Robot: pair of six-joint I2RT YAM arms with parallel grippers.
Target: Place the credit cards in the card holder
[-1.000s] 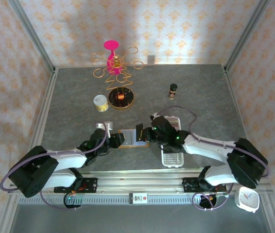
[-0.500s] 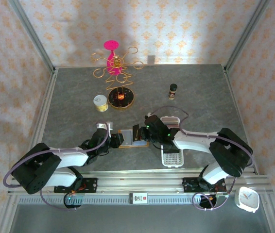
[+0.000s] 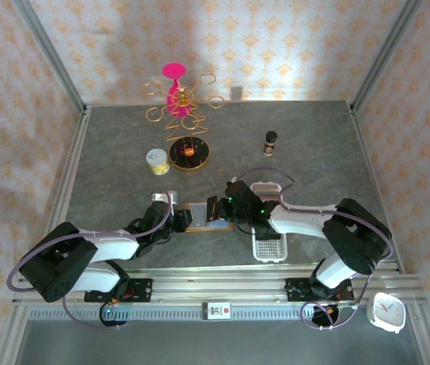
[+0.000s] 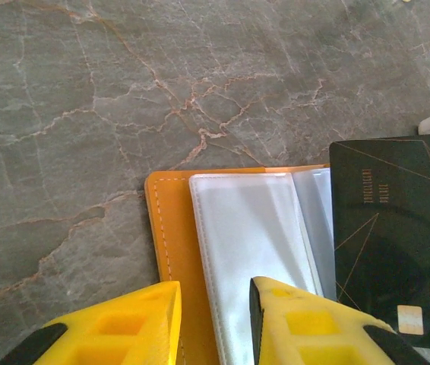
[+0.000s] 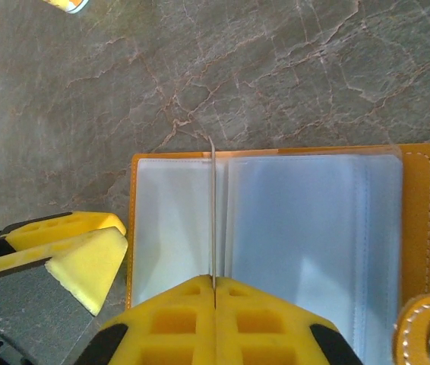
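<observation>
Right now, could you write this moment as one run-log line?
right gripper: shut on dark card, upright over open card holder | left gripper: jaws apart at holder's left edge

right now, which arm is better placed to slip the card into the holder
Right. The right claw is shut on a dark card, edge-on over the open card holder's clear pockets. The left claw, jaws apart, sits at the holder's left edge.

The card holder [image 5: 420, 220] is seen to be made of orange, stitched, leather-like material, and its sleeves [image 5: 306, 228] of clear glossy plastic. The dark card [image 4: 393, 228] is finished matt with gold lines. The table [image 4: 124, 91] is surfaced in veined grey stone-look.
</observation>
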